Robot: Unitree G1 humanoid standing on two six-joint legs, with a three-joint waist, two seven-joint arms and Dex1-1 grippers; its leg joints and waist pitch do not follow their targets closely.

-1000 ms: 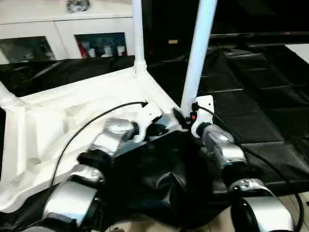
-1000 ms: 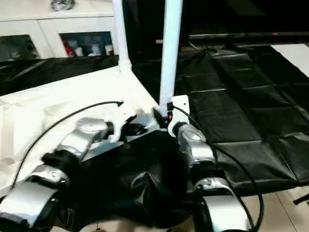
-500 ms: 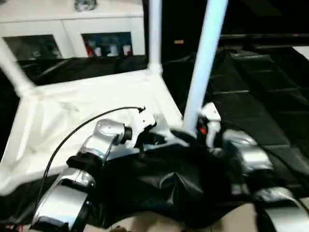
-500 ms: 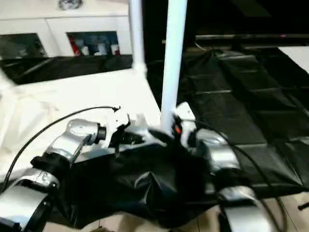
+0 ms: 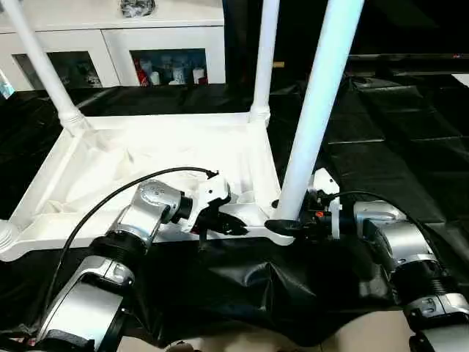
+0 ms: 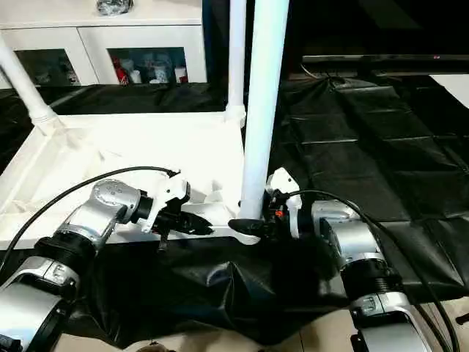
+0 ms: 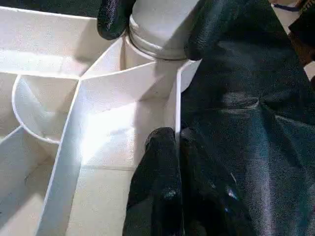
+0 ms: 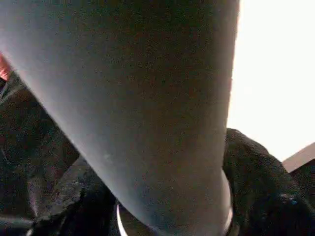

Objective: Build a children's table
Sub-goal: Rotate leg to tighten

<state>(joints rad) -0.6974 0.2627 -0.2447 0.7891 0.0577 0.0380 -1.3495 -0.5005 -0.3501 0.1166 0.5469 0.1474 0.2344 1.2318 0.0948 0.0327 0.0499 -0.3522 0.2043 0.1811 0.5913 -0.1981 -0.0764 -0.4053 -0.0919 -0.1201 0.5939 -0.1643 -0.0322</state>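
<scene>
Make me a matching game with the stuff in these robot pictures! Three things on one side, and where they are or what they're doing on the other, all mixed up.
Things:
1. left gripper
2. right gripper
3. cabinet

Places or states:
A. stands behind the table, with glass doors
B. fingers on either side of the foot of the near leg
C. shut on the tabletop rim

Pairs: 1-C, 2-B, 3-A
</scene>
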